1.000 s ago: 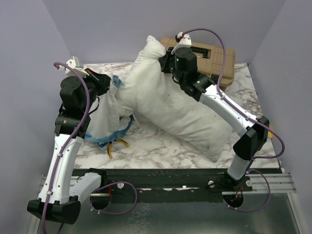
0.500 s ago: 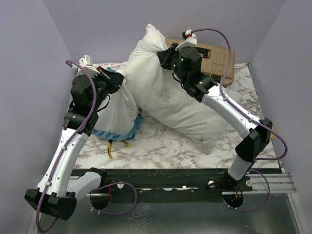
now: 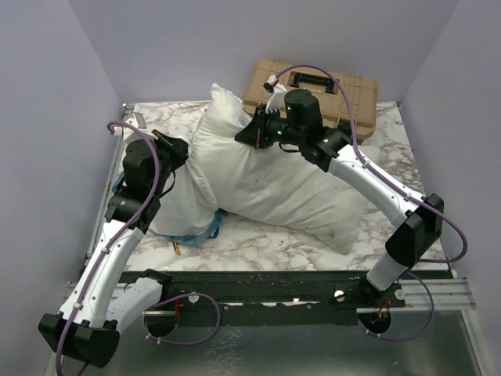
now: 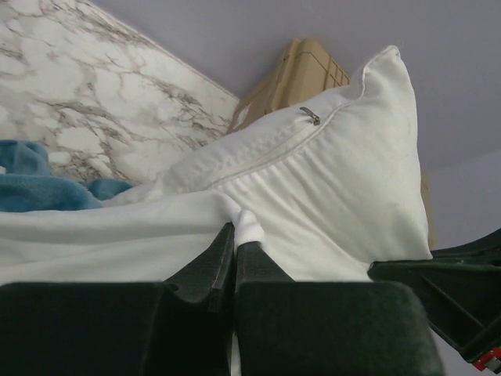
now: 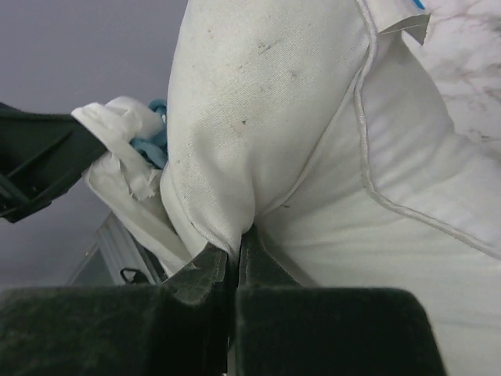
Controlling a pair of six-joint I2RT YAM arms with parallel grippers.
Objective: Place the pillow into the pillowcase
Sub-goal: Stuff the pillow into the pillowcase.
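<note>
Left end effector [image 4: 235, 233] closed on white pillowcase [image 4: 102, 239] fabric, right end effector [image 5: 236, 239] pinching pillow [image 5: 250, 110] fold tight

My right hand [image 3: 247, 135] pinches the plump white stuffed pillow [image 3: 274, 184] lying across the marble worktop [image 3: 258, 239], while my left hand [image 3: 177, 148] grips the white, blue-frilled fabric pillowcase [image 3: 182, 210] at its left end.
</note>
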